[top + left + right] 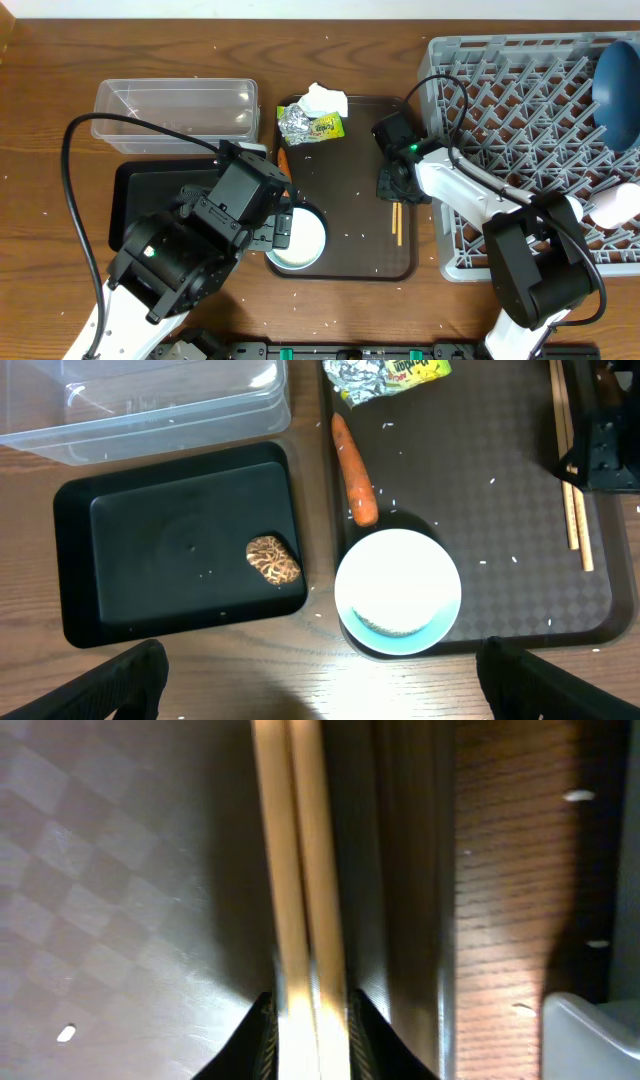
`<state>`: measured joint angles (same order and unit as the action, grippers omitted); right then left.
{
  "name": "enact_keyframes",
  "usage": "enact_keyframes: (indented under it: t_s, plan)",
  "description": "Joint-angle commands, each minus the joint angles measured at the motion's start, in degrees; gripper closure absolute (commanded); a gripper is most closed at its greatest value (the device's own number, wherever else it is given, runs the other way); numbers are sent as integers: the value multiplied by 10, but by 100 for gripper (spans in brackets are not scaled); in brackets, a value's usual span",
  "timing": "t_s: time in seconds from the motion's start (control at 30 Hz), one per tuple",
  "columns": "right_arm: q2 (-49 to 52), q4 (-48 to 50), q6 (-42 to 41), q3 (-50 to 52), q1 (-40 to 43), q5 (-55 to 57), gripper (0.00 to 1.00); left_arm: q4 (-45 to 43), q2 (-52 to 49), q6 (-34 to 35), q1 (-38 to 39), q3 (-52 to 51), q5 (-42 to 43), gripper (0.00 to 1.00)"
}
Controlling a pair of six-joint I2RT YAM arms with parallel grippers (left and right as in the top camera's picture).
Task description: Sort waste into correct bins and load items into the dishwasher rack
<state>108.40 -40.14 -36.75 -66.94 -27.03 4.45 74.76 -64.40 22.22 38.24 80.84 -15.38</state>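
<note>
— Location of the item?

— The thin wooden chopsticks (pixel 300 870) lie flat on the brown serving tray (pixel 350 150), just inside its right rim, with their long axis parallel to that rim.

— Jaws?

— The right gripper (pixel 310 1030) straddles the pair from above. Its fingertips press both sides, so I judge it clamped. The left gripper (pixel 335 685) hangs spread wide over the tray's left front corner, so the right arm is nearer.

— Surface and room?

— Textured mat flecked with rice. The rim crowds one side, and the dishwasher rack (pixel 520 90) stands just beyond it.

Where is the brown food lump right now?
In the left wrist view, the brown food lump lies inside the black tray, in the corner nearest the white bowl, just left of the brown serving tray.
</note>
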Motion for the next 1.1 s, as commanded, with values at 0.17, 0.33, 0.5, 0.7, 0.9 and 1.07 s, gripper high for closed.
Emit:
enact_keyframes:
  t_s: [0.17, 0.33, 0.5, 0.7, 0.9, 1.07]
  plan:
    - [-13, 7, 63, -3, 2, -9, 55, 2, 1, -5, -3, 7, -3, 2]
    - [-63, 10, 70, -3, 2, -13, 56, -4, 1, -5, -3, 7, -3, 2]
    - [-64, 8, 52, -2, -3, -39, 67, -4, 1, -5, -3, 7, -3, 2]
    - [-25, 24, 3, 1, -5, -29, 66, -4, 1, -5, -3, 7, -3, 2]
    - [16, 47, 0, 1, -4, -30, 72, -4, 1, -5, -3, 7, -3, 2]
    - [24, 45, -9, 1, -5, -34, 89, -4, 1, -5, -3, 7, -3, 2]
